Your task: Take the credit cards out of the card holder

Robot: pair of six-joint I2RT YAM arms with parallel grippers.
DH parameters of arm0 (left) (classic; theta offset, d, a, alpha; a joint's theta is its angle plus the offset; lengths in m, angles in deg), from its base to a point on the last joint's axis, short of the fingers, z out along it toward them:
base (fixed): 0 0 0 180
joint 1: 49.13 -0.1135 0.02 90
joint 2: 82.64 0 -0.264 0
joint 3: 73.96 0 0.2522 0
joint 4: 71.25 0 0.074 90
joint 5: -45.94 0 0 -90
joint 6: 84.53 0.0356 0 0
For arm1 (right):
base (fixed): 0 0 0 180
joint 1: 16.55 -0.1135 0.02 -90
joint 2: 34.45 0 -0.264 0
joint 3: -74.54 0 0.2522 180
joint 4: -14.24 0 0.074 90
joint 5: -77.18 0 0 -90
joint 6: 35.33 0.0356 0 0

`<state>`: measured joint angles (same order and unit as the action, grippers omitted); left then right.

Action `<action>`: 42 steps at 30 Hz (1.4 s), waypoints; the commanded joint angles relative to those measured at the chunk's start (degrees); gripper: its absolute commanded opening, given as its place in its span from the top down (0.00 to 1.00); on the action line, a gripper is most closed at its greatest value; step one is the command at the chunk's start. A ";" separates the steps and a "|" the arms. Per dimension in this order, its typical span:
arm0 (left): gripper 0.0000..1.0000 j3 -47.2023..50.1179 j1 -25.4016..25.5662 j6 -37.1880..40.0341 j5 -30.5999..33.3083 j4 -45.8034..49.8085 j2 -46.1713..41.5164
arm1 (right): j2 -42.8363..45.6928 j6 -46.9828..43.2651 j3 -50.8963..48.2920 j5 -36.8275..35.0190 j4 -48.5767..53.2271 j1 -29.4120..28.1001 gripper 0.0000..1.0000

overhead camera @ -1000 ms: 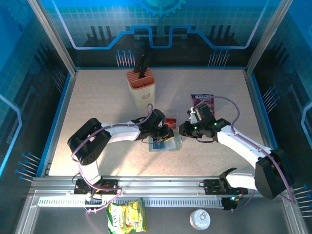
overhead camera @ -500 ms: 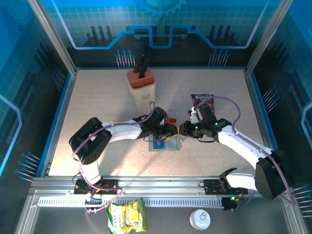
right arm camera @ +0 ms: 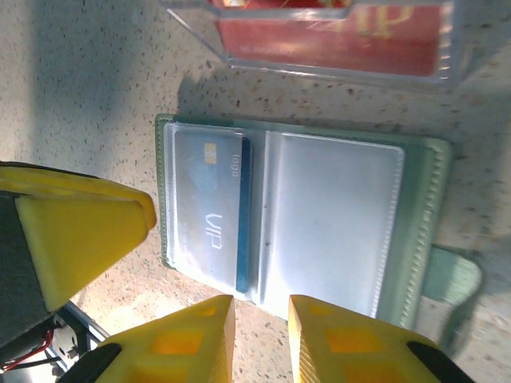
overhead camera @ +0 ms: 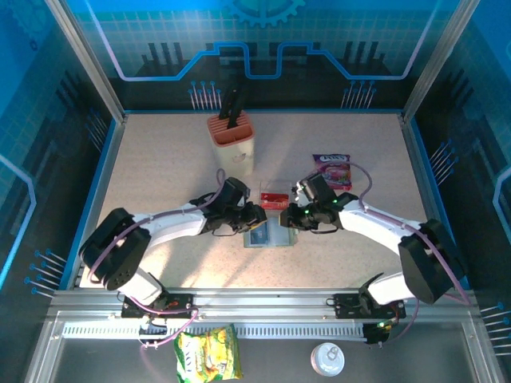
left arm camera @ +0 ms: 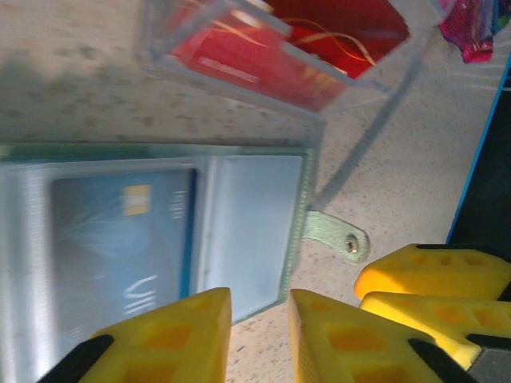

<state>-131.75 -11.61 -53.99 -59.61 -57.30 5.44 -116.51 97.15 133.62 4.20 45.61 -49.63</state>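
Left gripper (left arm camera: 259, 307) and right gripper (right arm camera: 261, 307), jaws slightly apart, hover at the open card holder (right arm camera: 331, 223) edges.

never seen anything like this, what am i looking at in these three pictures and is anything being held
These are two robot arms bolted at the near edge of a table. The wide picture looks down from above and behind them. The other two come from a camera on each wrist, so the yellow blocks at the bottom are that arm's own fingers: the left gripper and the right gripper. Both are close to an open card holder with a blue card in one pocket; the other pocket looks empty. Just beyond it a clear stand holds red cards. A purple snack packet and a knife block are also on the table. Neither gripper holds anything; their fingers are slightly apart.
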 commanded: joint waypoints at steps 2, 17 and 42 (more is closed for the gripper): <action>0.81 2.78 -1.21 1.65 1.21 3.58 -2.80 | -3.34 1.81 2.46 1.43 -3.43 -2.52 0.76; 1.00 2.03 -1.41 3.72 1.22 7.20 1.23 | -10.24 1.44 4.34 4.98 -5.87 -4.28 0.79; 1.00 0.68 -1.39 5.17 3.51 11.24 3.28 | -18.07 0.49 7.94 8.63 -6.84 -4.64 0.76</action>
<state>-130.13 -12.66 -49.83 -57.36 -48.76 8.02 -133.34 98.57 140.18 11.71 39.21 -53.41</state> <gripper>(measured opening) 0.041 0.237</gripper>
